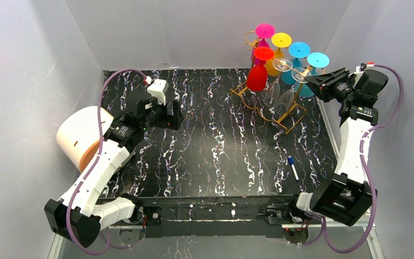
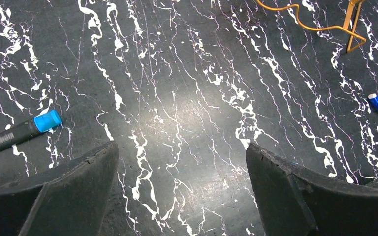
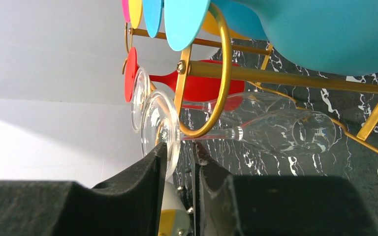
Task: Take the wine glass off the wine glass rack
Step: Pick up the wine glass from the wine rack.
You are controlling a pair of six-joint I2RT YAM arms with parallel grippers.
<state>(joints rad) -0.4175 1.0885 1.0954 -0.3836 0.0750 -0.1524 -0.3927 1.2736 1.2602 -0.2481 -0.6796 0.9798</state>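
The gold wire wine glass rack (image 1: 292, 110) stands at the table's back right, and its hoop and rails (image 3: 275, 76) fill the right wrist view. A clear wine glass (image 3: 285, 130) hangs upside down in the nearest hoop, its round foot (image 1: 300, 74) on top. My right gripper (image 1: 310, 80) is level with that foot. Its jaws (image 3: 179, 150) stand narrowly apart around the foot's rim: the left finger (image 3: 152, 167) lies against the glass and a thin gap shows at the right finger. My left gripper (image 1: 177, 115) hovers wide open over bare table (image 2: 182, 152).
A second clear glass (image 1: 282, 65) and red (image 1: 257, 75), pink, yellow and blue glasses hang close beside it. A white roll (image 1: 81, 135) lies at the left wall. A blue-capped marker (image 1: 293, 168) and a black tube with a blue cap (image 2: 24, 130) lie on the table.
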